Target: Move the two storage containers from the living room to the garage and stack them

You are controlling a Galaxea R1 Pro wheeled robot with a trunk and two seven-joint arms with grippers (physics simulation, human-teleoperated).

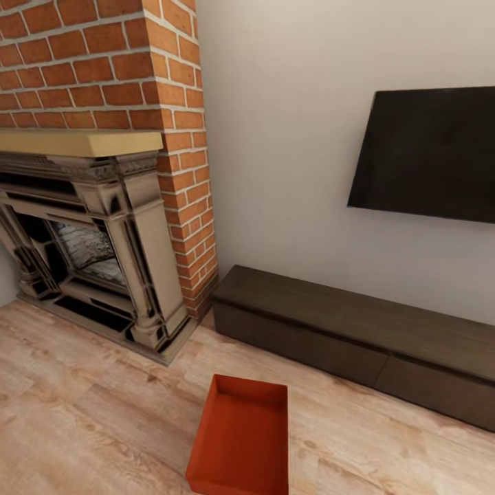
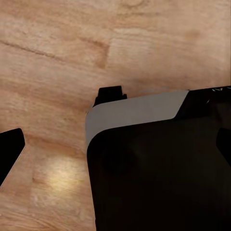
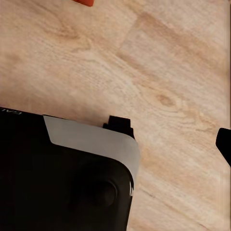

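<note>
Orange-red and lidless, one storage container (image 1: 242,436) is seen at six o'clock in the head view, resting on the pale wood-plank flooring (image 1: 82,412) of the living room, its open top facing up and its long side running away from the camera. At ten o'clock from it stands the red-brick fireplace (image 1: 103,172) with a pale mantel shelf (image 1: 79,142) and a dark ornate surround. At two o'clock from the container a long dark low cabinet (image 1: 357,337) is set against the grey wall (image 1: 289,137), and above the cabinet a black wall TV (image 1: 430,155) is mounted. The container is well apart from the fireplace and near the cabinet's front.

In the left wrist view the same plank flooring is seen beneath a black and grey part of the robot's body (image 2: 159,163); a dark fingertip (image 2: 9,147) is seen at the frame's edge, and whether the left gripper is apart or together cannot be told. In the right wrist view a small orange-red corner (image 3: 83,2) is glimpsed over the planks beside the robot's dark body (image 3: 62,173); a dark fingertip (image 3: 224,144) is caught at the edge, and the right gripper's state cannot be told either.
</note>
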